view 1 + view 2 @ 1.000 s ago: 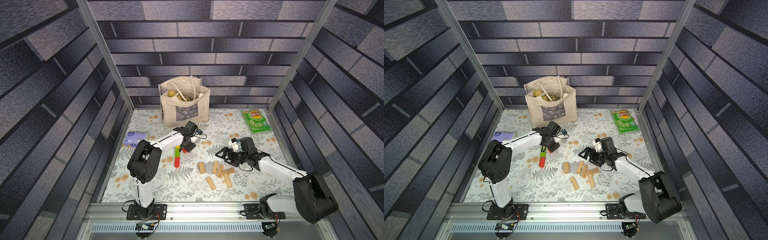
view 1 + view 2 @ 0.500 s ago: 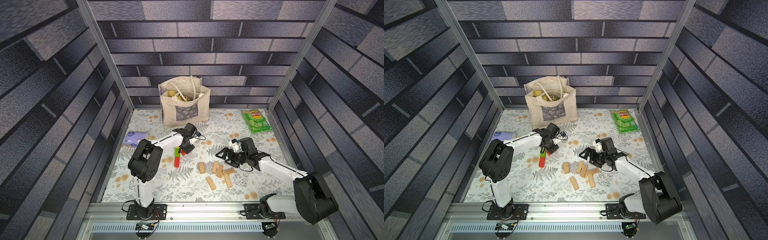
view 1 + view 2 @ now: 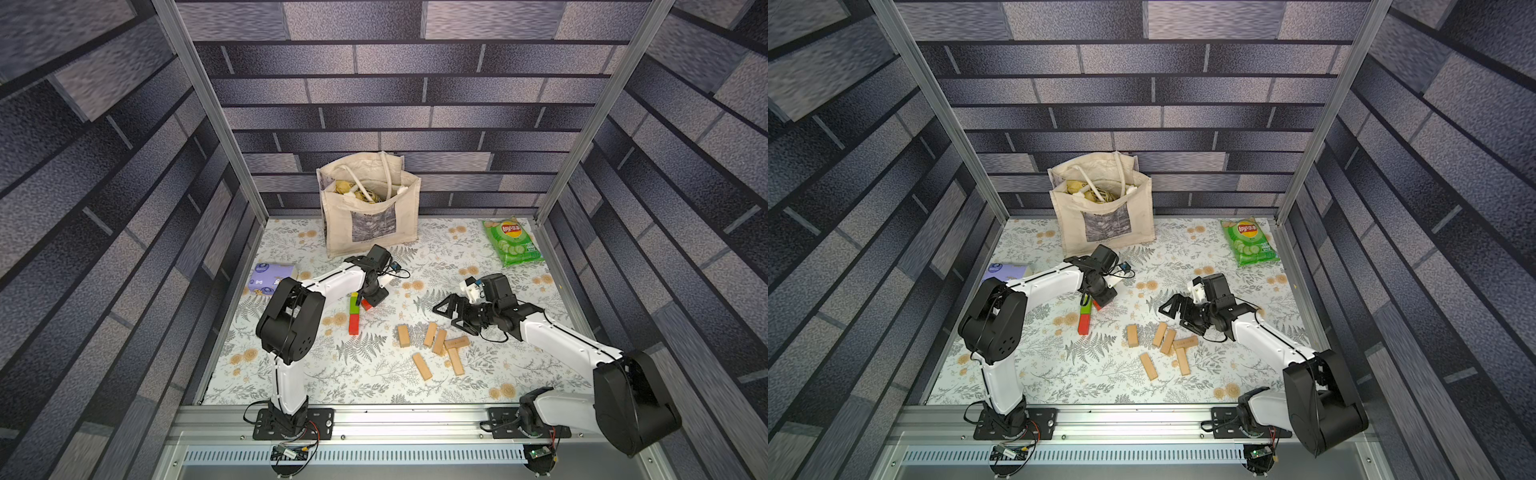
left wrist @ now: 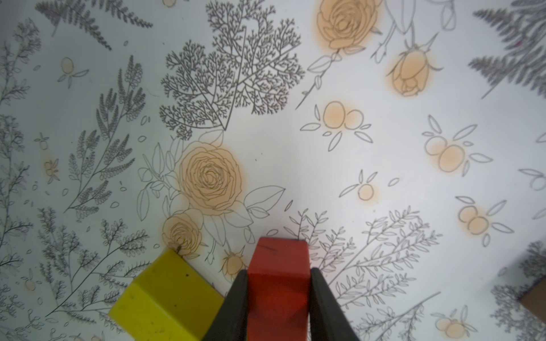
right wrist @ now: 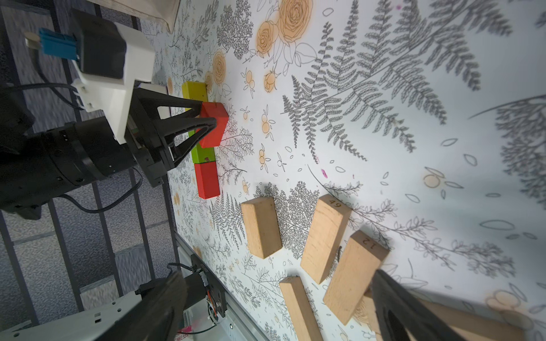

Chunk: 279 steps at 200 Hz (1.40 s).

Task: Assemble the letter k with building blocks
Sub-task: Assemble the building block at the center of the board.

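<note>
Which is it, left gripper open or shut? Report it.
Shut on the red block: the left gripper clamps its two sides in the left wrist view.

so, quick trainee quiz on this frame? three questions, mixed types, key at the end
1. Fill in: ___ tan blocks lie on the mat.
2. The left gripper holds: A nothing; B a red block; C a tan block.
3. True or false: the right gripper is shut on a tan block.

Key: 1 six. 2 B. 3 false; its jaws stand wide open above the tan blocks, holding nothing.
</note>
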Motion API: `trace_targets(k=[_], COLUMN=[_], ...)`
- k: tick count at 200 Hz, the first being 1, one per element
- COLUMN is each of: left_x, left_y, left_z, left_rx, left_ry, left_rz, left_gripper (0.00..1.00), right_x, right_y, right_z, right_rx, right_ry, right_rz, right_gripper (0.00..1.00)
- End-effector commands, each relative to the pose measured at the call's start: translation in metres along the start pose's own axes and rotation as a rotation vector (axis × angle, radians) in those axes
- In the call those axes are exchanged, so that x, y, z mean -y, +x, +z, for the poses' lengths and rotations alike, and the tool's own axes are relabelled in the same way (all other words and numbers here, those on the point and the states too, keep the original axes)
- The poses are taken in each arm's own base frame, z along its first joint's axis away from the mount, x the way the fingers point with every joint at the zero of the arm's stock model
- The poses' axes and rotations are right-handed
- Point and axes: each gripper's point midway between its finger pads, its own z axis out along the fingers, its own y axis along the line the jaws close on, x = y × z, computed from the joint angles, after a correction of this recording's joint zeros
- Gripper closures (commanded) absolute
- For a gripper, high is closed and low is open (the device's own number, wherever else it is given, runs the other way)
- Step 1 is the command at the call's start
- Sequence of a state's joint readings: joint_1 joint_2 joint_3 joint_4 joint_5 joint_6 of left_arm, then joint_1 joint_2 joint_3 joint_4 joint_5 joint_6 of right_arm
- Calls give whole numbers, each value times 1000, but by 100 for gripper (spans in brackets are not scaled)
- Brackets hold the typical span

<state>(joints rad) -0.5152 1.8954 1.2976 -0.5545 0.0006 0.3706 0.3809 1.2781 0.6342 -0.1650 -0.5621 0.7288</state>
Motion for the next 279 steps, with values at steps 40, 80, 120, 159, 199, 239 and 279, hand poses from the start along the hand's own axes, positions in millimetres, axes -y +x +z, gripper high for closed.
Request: trace_targets(k=[40,80,120,159,199,239,279], left_x=[5,3,0,-1,-2,-2,-3], left_y=[7,9,11,14,16,16,17], left_z=[11,10,8,8,8,6,7], left_rx=[-37,-52,-50,-58,-68,-64,-77], left_ry=[43,47,55,51,48,42,38], left_rz=[55,89,96,101,107,108,107], left_gripper=[100,100,100,100,100,98,98], right_x=[0,-2,-3,-4,-4,-4,-4], right_y=[-1,-2,-3,-3,-2,-1,0], right_z=[-5,-4,-2,-3,-3,-5,-6], right_rx=[10,6,-2,-3,-1,1,6], right_ry=[7,1,-1,-3,-4,-7,-8], right_rz=[9,4,2,-6,-3,-3,-5], right_gripper=[0,0,0,0,0,0,0])
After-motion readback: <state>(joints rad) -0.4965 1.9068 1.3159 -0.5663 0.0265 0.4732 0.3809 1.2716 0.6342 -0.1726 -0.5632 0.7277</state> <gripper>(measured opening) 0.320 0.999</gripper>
